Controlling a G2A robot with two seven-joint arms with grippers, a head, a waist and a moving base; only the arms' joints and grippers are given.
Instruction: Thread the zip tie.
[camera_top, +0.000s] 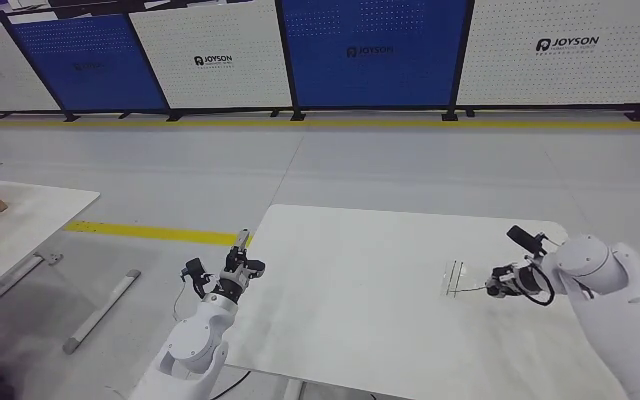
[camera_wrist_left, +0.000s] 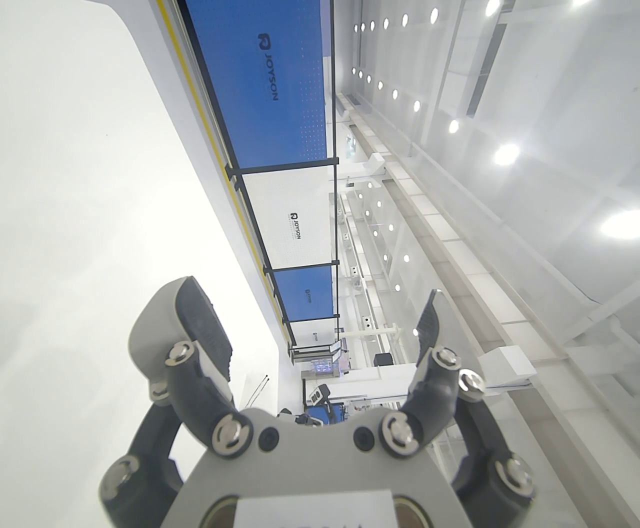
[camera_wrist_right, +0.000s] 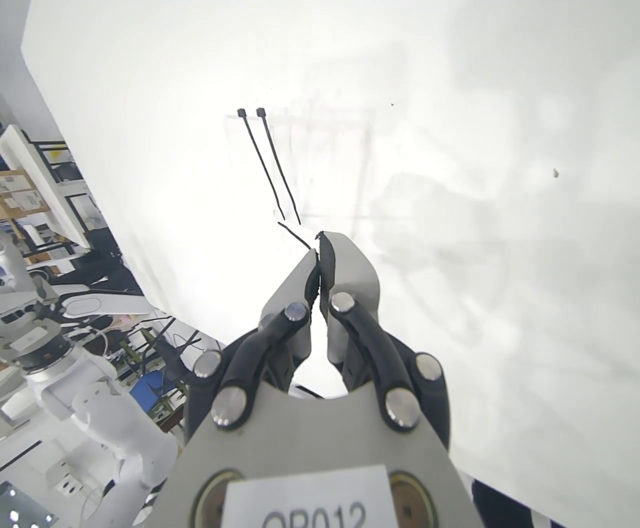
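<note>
My right gripper (camera_wrist_right: 318, 250) is shut on a thin black zip tie (camera_wrist_right: 295, 235), whose free end sticks out a short way past the fingertips. In the top view this gripper (camera_top: 493, 285) sits near the right side of the white table (camera_top: 350, 300), with the held zip tie (camera_top: 468, 290) pointing left. Just beyond it, two more black zip ties (camera_wrist_right: 272, 165) lie side by side on the table, heads away from the gripper, on what looks like a clear holder (camera_top: 455, 275). My left gripper (camera_wrist_left: 315, 305) stands open and empty at the table's left edge (camera_top: 241, 245), pointing level along that edge.
A second white table (camera_top: 40, 215) stands off to the far left, with a grey bar (camera_top: 98, 310) on the floor between the tables. A small dark speck (camera_wrist_right: 554, 173) lies on the table surface.
</note>
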